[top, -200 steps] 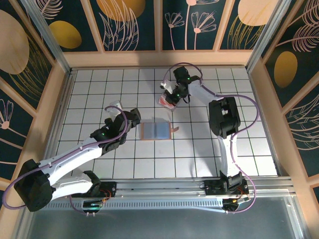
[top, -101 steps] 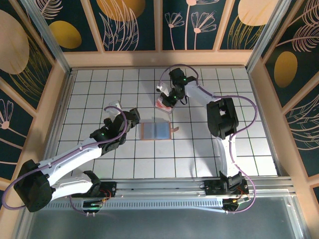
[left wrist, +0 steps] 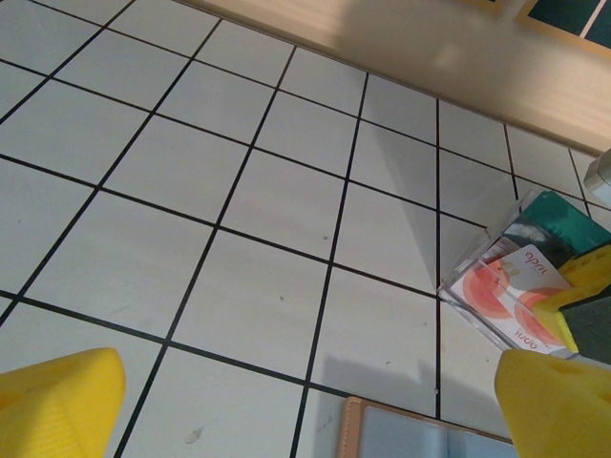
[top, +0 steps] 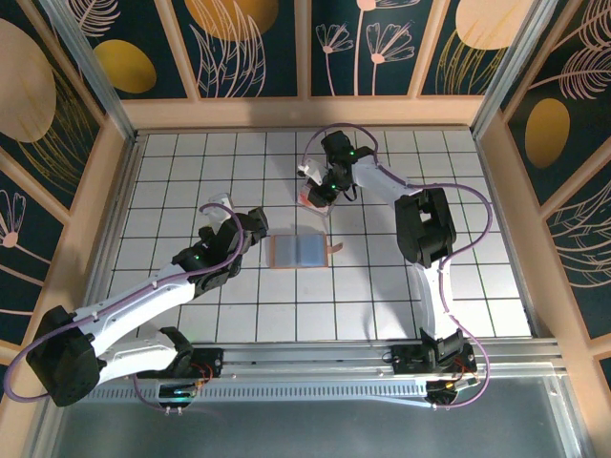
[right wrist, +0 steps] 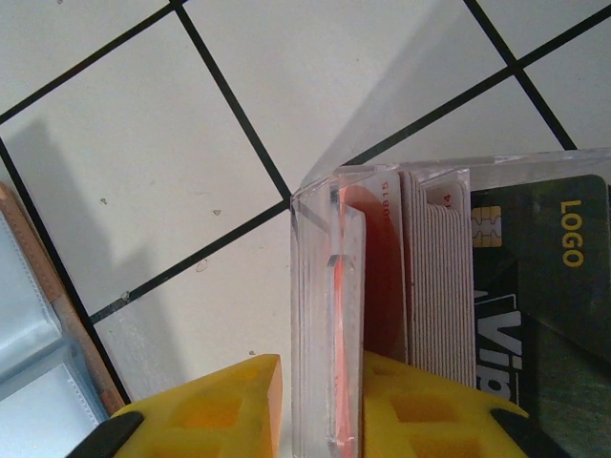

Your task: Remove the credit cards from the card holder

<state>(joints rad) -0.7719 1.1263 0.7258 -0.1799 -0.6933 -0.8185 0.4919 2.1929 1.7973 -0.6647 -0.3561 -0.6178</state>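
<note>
Right fingers (right wrist: 210,405) astride clear box (right wrist: 325,286), card holder (right wrist: 29,367) nearby; apart

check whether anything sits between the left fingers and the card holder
Nothing visible does. Bare tiles separate the open left fingers from the card holder; the clear box lies farther back, off that line.

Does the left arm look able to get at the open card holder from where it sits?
Probably yes: the card holder lies open just ahead of the left end effector, whose jaws stand wide, and nothing sits between them.
</note>
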